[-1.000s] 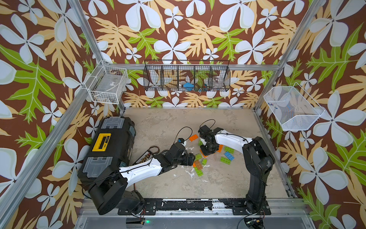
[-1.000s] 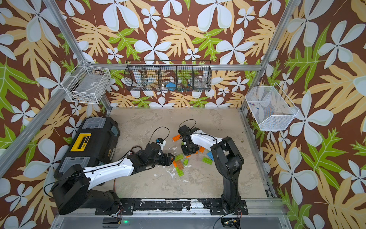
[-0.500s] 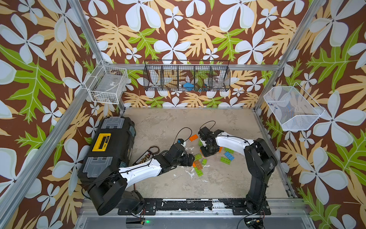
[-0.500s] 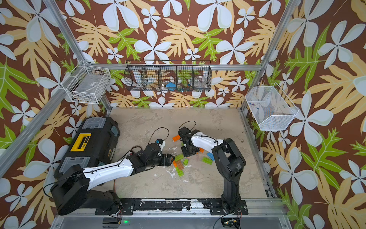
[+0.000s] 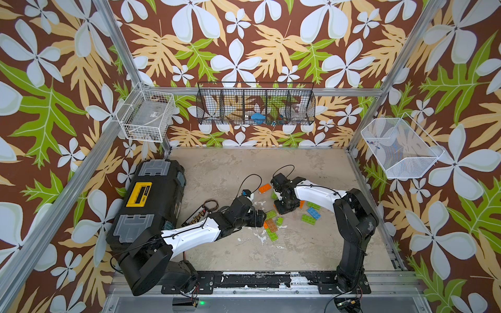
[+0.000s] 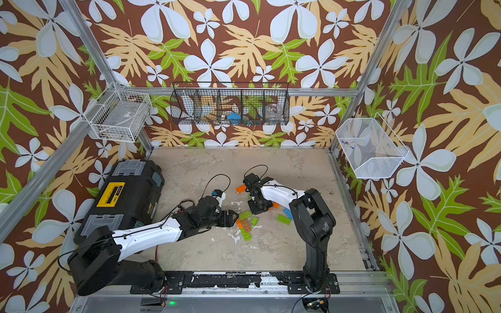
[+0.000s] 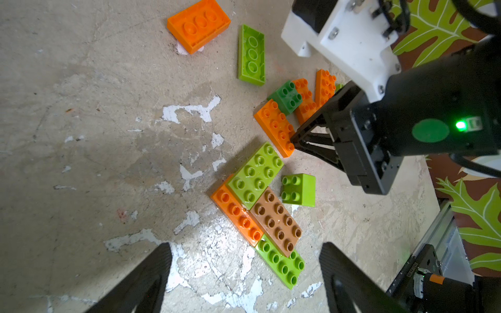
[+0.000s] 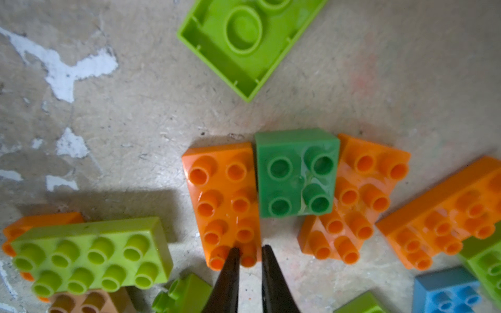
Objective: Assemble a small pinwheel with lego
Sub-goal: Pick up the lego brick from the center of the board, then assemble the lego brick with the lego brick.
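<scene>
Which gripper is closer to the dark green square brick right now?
Right. The right gripper is at the end of the orange brick lying against the dark green brick; the left gripper, open, is farther off, by the lime and brown cluster.

The square brick (image 8: 296, 173) is showing dark green, with orange bricks (image 8: 222, 203) flanking it. Near it, a brown brick (image 7: 276, 222) is lying among lime green bricks (image 7: 256, 176), and a blue brick (image 8: 447, 292) is showing too. The tabletop (image 5: 230, 168) is looking mottled beige with white chips. The walls (image 5: 244, 40) are displaying white flowers and tan and green leaves on brown.
</scene>
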Tool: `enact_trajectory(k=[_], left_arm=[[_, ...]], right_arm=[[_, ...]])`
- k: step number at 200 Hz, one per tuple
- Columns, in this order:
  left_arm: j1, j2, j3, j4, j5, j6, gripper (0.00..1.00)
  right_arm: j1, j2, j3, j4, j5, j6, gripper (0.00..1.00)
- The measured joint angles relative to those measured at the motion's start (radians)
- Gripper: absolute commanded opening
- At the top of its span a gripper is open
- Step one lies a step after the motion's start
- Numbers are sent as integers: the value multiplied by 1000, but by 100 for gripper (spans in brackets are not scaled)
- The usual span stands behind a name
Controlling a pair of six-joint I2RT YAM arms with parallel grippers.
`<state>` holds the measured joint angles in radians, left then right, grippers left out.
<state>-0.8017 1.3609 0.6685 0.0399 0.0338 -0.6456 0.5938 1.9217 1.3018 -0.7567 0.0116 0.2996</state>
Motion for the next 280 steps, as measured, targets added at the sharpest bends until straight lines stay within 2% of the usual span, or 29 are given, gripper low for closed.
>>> enact_trajectory(k=[108, 215, 247, 280], left_arm=[[0, -7, -8, 3, -3, -1, 88], [0, 13, 19, 13, 4, -4, 88], [42, -23, -6, 30, 19, -11, 89], [133, -114, -109, 47, 48, -47, 89]], right_arm=[[0, 23, 19, -14, -5, 7, 12], [0, -86, 23, -51, 20, 8, 13], [8, -102, 66, -80, 20, 8, 13], [83, -68, 151, -100, 8, 8, 13]])
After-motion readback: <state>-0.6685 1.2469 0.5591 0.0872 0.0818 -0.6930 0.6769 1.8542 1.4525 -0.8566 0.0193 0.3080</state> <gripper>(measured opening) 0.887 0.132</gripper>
